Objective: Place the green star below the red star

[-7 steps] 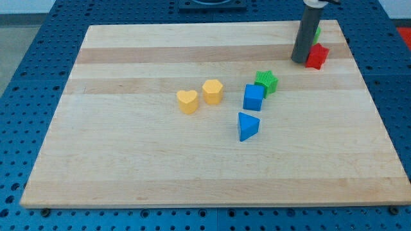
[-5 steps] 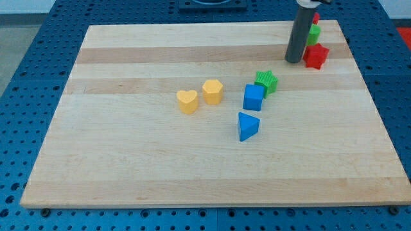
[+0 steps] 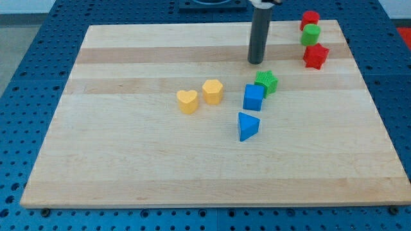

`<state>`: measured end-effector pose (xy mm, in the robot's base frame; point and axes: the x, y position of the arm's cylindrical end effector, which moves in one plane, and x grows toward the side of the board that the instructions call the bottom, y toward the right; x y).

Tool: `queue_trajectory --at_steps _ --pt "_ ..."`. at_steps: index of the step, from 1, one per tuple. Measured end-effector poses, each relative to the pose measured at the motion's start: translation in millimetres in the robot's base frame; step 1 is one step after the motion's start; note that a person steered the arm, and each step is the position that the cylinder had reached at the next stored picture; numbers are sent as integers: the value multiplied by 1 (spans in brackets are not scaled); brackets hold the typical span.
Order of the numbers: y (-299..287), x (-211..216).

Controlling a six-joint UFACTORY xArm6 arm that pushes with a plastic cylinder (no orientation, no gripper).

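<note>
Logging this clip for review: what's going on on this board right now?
A single arm with a dark rod is working a wooden board of coloured blocks. My tip sits just above the green star, toward the view's top, apparently not yet touching it. The green star leans against a blue cube. The red star lies toward the view's upper right, so the green star is not yet below it.

My tip (image 3: 256, 61) rests on the wooden counter (image 3: 128, 160), just above the green star (image 3: 266, 81) toward the view's top. The blue cube (image 3: 253, 97) touches that star; the red star (image 3: 314, 56) lies well apart, right.
</note>
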<state>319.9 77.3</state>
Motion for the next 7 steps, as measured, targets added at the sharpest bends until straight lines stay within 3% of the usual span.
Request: queue_trajectory --at_steps 2,4,7 --pt "-38 9" --pt "-39 48" --pt "2 66"
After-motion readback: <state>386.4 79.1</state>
